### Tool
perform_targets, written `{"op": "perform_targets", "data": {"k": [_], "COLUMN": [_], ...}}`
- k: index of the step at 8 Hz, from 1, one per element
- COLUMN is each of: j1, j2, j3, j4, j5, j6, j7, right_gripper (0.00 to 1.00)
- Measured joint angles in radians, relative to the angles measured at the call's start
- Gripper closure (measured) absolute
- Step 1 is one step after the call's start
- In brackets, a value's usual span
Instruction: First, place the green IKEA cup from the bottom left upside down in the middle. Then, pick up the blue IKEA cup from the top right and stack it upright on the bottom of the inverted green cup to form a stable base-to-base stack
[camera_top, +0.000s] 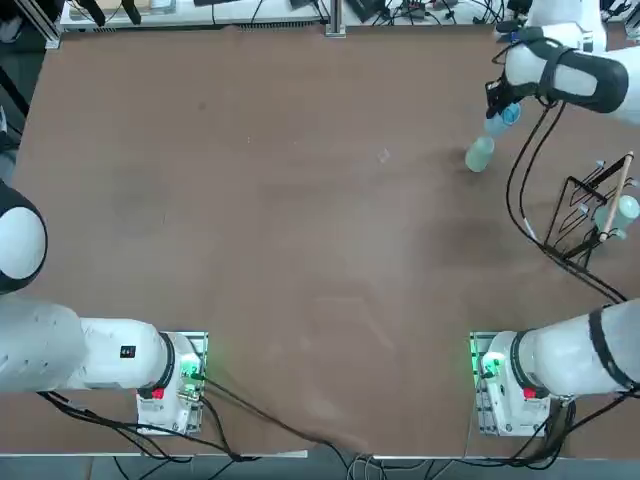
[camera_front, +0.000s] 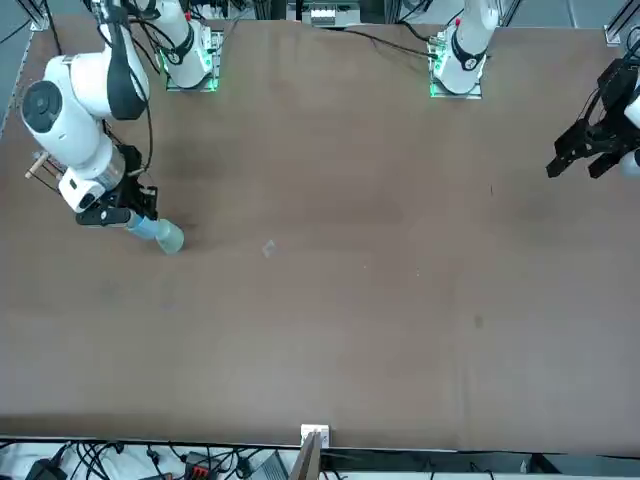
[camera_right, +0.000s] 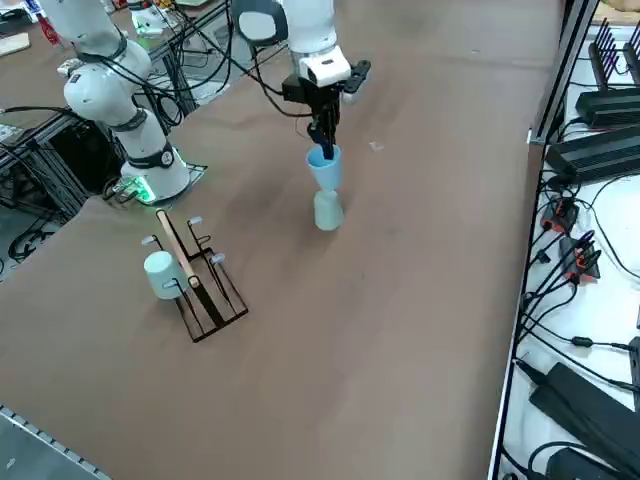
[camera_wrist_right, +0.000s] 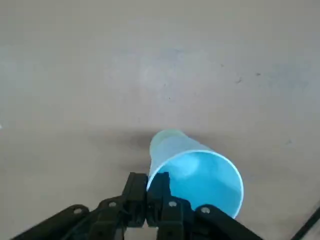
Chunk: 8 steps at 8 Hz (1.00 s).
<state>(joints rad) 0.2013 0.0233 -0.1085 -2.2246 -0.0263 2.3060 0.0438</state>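
The green IKEA cup (camera_right: 328, 211) stands upside down on the table, far over on the robot's right and towards the far side (camera_top: 480, 154) (camera_front: 169, 239). The blue IKEA cup (camera_right: 323, 166) is upright over it, still moving into place as far as I can tell (camera_top: 506, 117) (camera_front: 146, 227). My right gripper (camera_right: 322, 140) comes down from above and is shut on the blue cup's rim, one finger inside the cup and one outside. In the right wrist view the gripper (camera_wrist_right: 150, 187) pinches the blue cup's (camera_wrist_right: 200, 172) wall, and the green cup (camera_wrist_right: 165, 136) peeks out beneath.
A black wire rack (camera_right: 205, 290) with a wooden rod stands near the table's right edge (camera_top: 585, 215) and carries a pale cup (camera_right: 160, 273). The arm's black cable (camera_top: 520, 185) hangs between the green cup and the rack. Bare brown tabletop (camera_top: 300, 200) stretches left of the green cup.
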Motion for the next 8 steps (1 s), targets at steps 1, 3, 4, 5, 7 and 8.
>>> {"op": "perform_targets", "data": {"k": [1, 3, 4, 5, 7, 8], "j1": [0.001, 0.009, 0.012, 0.013, 0.013, 0.012], "j2": [0.005, 0.013, 0.014, 0.018, 0.026, 0.032], "j3": [0.000, 0.000, 0.000, 0.000, 0.000, -0.001], "j4": [-0.014, -0.017, -0.017, -0.017, -0.018, -0.018], "j5": [-0.001, -0.002, -0.003, -0.005, -0.012, -0.013], "j6": [0.018, 0.025, 0.025, 0.025, 0.025, 0.025], "j7": [0.010, 0.030, 0.033, 0.034, 0.036, 0.037], "right_gripper": [0.98, 0.98, 0.98, 0.98, 0.98, 0.98]}}
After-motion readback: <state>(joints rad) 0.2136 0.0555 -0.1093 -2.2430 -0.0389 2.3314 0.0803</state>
